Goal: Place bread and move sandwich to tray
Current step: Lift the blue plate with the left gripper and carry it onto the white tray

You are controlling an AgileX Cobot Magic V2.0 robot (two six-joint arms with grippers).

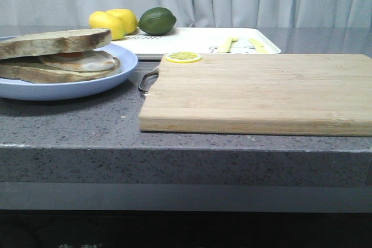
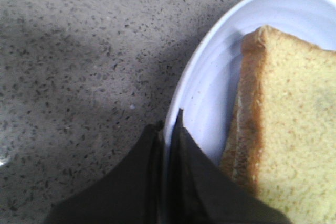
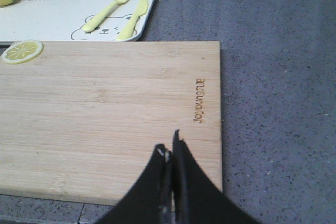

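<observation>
The sandwich (image 1: 58,56) lies on a round pale blue plate (image 1: 75,88) at the left: a bottom slice, a white fried egg, and the plain bread (image 1: 55,42) on top. In the left wrist view the bread's pale face (image 2: 296,129) covers the right part of the plate (image 2: 210,77). My left gripper (image 2: 170,121) is shut on the plate's rim, which runs between its fingers. The cream-white tray (image 1: 192,43) stands behind, also in the right wrist view (image 3: 58,17). My right gripper (image 3: 169,142) is shut and empty over the cutting board's near right corner. Neither gripper shows in the front view.
A wooden cutting board (image 1: 256,91) with a lemon slice (image 1: 183,57) on its far left corner lies at centre right. Two lemons (image 1: 113,22) and a lime (image 1: 157,20) sit on the tray's left end, a yellow fork (image 3: 105,11) and knife (image 3: 131,19) on its right.
</observation>
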